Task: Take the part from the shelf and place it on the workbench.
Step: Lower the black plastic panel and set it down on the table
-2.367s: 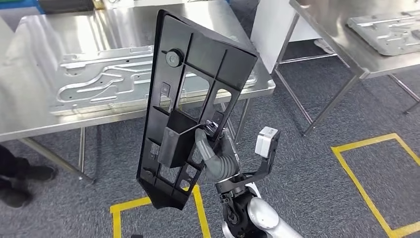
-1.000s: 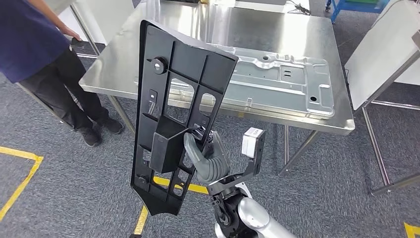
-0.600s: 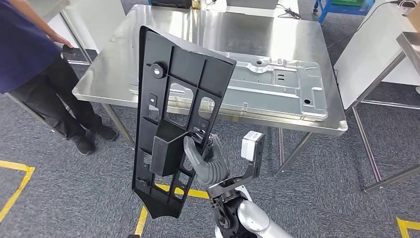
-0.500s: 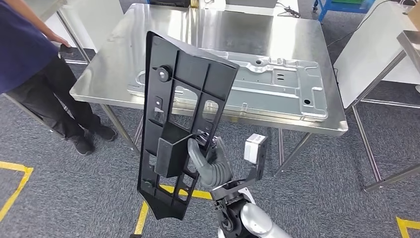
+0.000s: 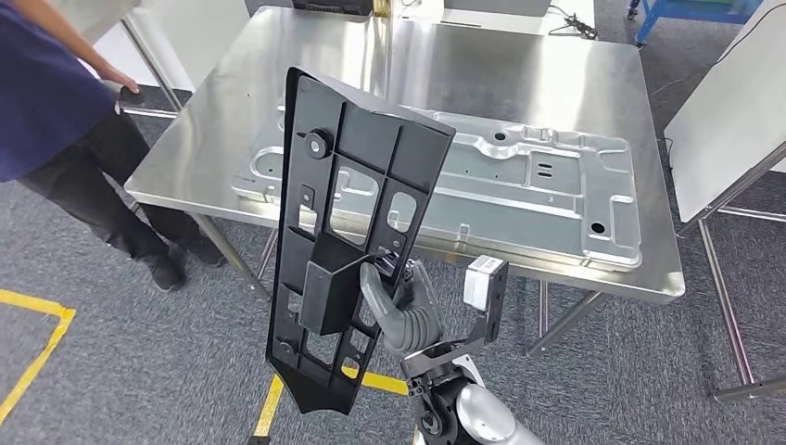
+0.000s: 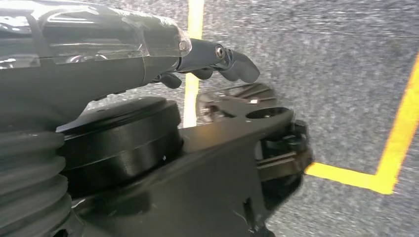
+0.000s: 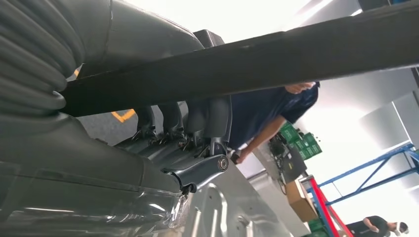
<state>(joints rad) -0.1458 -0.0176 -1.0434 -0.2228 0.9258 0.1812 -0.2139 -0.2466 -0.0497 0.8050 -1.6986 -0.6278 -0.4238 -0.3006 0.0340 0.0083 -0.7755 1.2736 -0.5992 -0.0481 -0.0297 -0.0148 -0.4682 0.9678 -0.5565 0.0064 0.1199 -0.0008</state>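
Observation:
The part (image 5: 357, 167) is a long black plastic panel with ribs, cut-outs and a box-shaped pocket. My right hand (image 5: 403, 301) grips it near the pocket and holds it upright, in front of the near edge of the steel workbench (image 5: 445, 74). In the right wrist view the part (image 7: 276, 54) crosses as a dark bar with my fingers (image 7: 197, 118) wrapped around it. My left hand (image 6: 148, 54) hangs over the grey carpet with its fingers loosely extended and nothing in it.
A stamped silver metal plate (image 5: 538, 181) lies across the workbench's near half. A person (image 5: 46, 93) in a dark blue top stands at the bench's left corner. A white panel (image 5: 732, 139) stands to the right. Yellow tape lines (image 5: 28, 362) mark the carpet.
The whole picture has shifted as I turned and walked: the workbench now lies nearer and more square ahead. The part stays upright in my right hand's grip.

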